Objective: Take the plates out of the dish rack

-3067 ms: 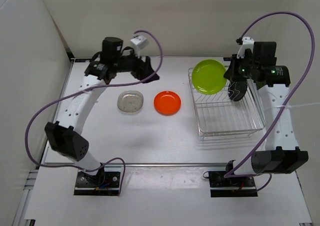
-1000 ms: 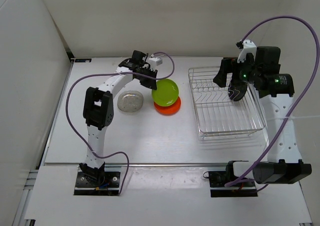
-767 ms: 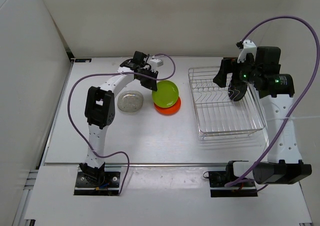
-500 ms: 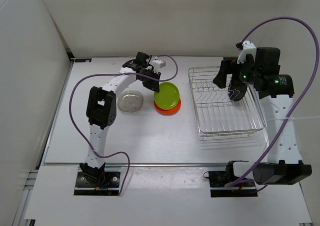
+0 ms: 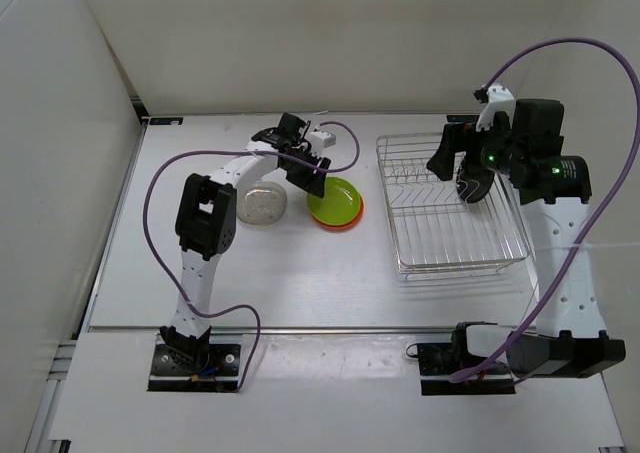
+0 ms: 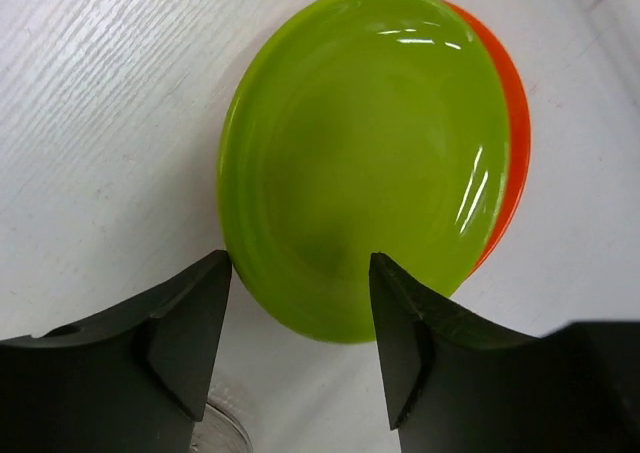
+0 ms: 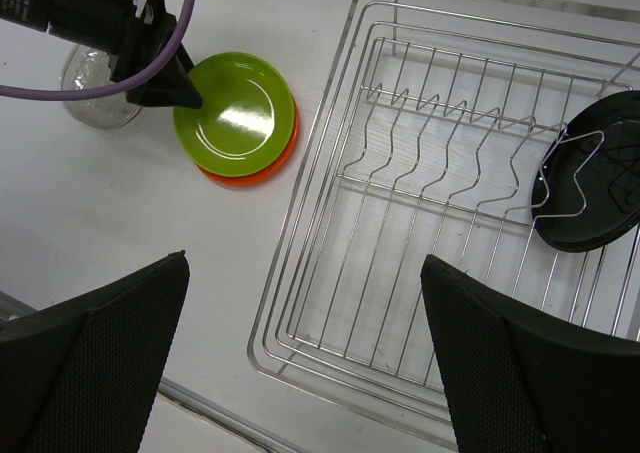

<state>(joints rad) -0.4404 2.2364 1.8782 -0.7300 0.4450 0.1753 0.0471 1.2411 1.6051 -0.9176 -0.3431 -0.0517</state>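
The lime green plate (image 5: 336,201) (image 6: 370,153) lies on top of the orange plate (image 5: 347,222) (image 6: 512,123), left of the dish rack (image 5: 450,213) (image 7: 440,223). My left gripper (image 5: 312,181) (image 6: 300,263) is open at the green plate's back left rim, its fingers apart and clear of it. The clear plate (image 5: 262,204) (image 7: 95,108) sits further left on the table. A black plate (image 7: 590,198) leans in the rack's right end; the right arm hides part of it in the top view. My right gripper (image 5: 470,178) (image 7: 305,263) hangs wide open above the rack, holding nothing.
The left arm's purple cable (image 5: 340,138) loops over the table behind the stacked plates. White walls close the table at the back and left. The table's front rail (image 5: 320,328) runs in front of the rack.
The left gripper carried the green plate down onto the orange plate, then opened and let it go. The plate now lies flat. The right arm has hardly moved.
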